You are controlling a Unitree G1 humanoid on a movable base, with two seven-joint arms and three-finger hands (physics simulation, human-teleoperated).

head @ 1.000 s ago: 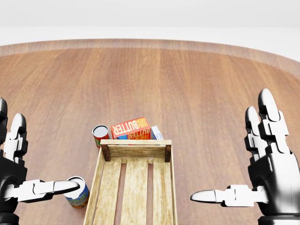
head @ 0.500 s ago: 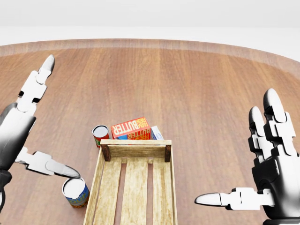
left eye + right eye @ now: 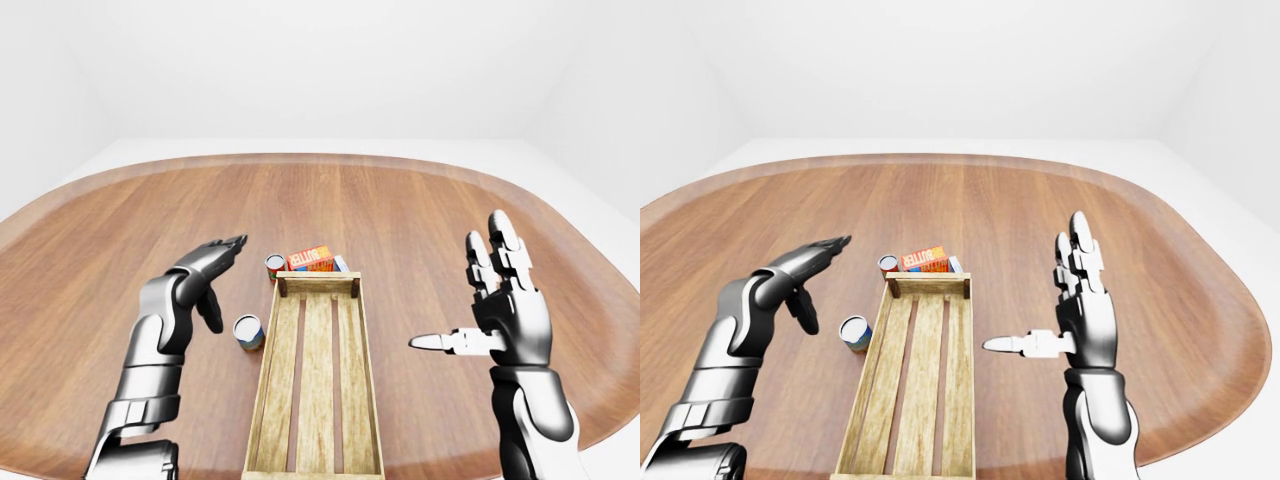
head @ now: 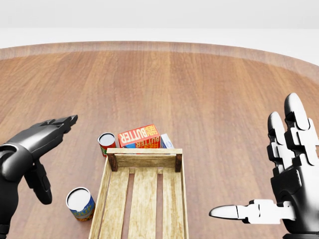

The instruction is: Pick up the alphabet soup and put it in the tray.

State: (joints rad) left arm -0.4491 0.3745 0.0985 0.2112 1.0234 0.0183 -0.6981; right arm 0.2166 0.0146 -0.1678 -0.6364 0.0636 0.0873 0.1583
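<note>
Left of the tray (image 4: 144,199), left hand (image 4: 35,149) has turned palm-down, fingers spread, above the alphabet soup (image 4: 80,203); grasp pending.

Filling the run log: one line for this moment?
left robot hand: open, above blue-label can | right robot hand: open, idle | tray: empty

The orange box (image 4: 139,136) just above the wooden tray reads "BUTTER"; the cans' labels are illegible.
</note>
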